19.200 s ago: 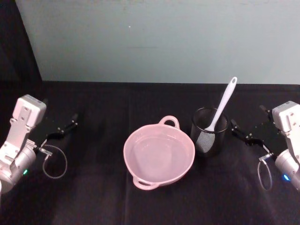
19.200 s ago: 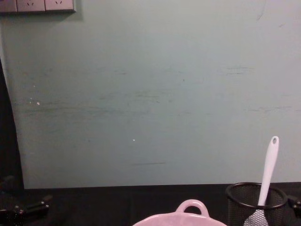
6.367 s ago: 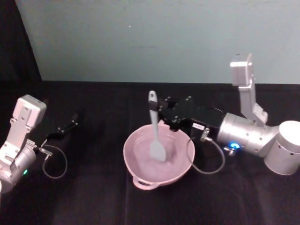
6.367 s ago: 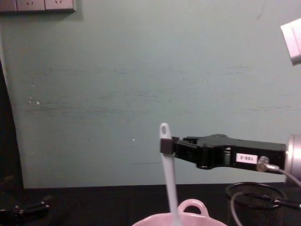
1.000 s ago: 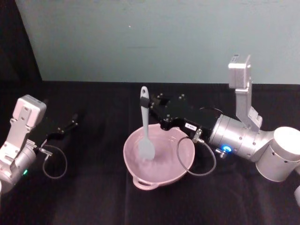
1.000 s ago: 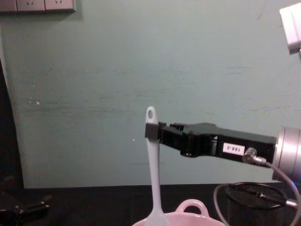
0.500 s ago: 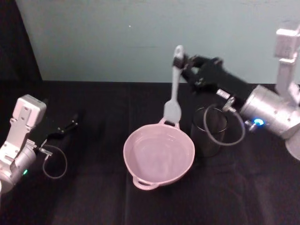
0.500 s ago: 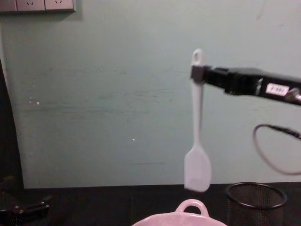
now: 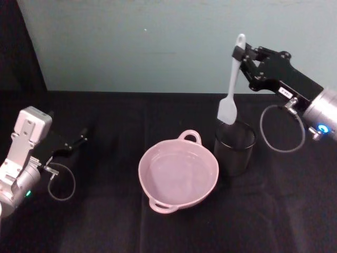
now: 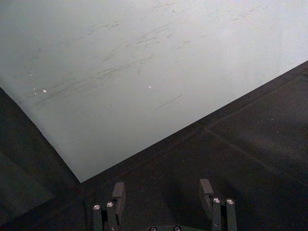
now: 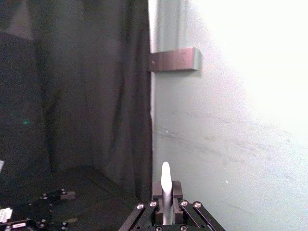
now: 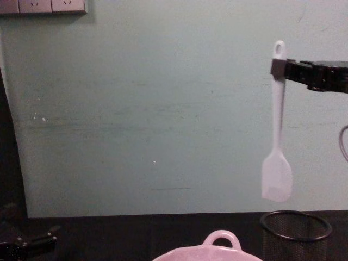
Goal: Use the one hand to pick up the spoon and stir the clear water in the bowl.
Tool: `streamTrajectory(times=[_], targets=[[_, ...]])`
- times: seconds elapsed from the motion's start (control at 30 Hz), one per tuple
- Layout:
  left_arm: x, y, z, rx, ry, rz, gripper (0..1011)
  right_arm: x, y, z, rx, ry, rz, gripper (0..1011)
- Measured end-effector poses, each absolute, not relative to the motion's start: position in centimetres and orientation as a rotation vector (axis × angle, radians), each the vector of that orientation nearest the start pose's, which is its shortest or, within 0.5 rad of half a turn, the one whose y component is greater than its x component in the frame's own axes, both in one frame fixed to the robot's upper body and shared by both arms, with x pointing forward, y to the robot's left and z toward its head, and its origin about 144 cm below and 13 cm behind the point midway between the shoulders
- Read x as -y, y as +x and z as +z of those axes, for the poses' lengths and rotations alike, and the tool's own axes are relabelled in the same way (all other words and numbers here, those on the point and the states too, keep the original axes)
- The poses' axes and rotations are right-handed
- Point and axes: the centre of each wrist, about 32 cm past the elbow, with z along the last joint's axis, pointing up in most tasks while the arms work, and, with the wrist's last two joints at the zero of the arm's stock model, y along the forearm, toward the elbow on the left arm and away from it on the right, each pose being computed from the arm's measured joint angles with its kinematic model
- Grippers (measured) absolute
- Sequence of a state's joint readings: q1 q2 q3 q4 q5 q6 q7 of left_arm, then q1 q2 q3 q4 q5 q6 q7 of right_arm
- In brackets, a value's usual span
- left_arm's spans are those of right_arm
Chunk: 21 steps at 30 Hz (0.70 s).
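My right gripper [image 9: 241, 57] [image 12: 278, 68] is shut on the top of the white spoon's [image 9: 230, 89] [image 12: 277, 141] handle. The spoon hangs upright in the air, blade down, directly above the black mesh cup [image 9: 235, 147] [image 12: 296, 234]. Its blade is clear of the cup's rim. In the right wrist view the spoon's handle end [image 11: 165, 185] sticks up between the shut fingers. The pink bowl [image 9: 178, 175] [image 12: 209, 252] with clear water sits at the table's middle, left of the cup. My left gripper [image 9: 79, 140] [image 10: 162, 195] rests open at the far left, holding nothing.
A teal wall [image 9: 158, 42] stands behind the black table [image 9: 105, 221]. A cable loop [image 9: 281, 129] hangs under the right wrist near the cup. Another loop [image 9: 62, 182] lies by the left arm.
My right gripper has carried the spoon up out of the bowl and rightward, from above the bowl's far rim to above the mesh cup. The left arm has stayed still.
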State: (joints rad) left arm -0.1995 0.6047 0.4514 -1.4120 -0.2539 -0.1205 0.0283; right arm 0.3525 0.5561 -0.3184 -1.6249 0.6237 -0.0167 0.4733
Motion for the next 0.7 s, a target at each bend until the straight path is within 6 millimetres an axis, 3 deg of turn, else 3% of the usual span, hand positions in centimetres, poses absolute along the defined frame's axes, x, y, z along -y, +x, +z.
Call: streamTrajectory(times=[0.37, 0.7], targets=[[-31.0, 48.9, 114.0, 0.285, 0.305, 1.248, 1005, 30.0, 52.7, 126.2, 0.065, 0.141, -0.843, 117], [-31.0, 48.9, 114.0, 0.285, 0.305, 1.248, 1005, 31.2, 53.5, 122.9, -0.106, 0.221, -0.869, 117]])
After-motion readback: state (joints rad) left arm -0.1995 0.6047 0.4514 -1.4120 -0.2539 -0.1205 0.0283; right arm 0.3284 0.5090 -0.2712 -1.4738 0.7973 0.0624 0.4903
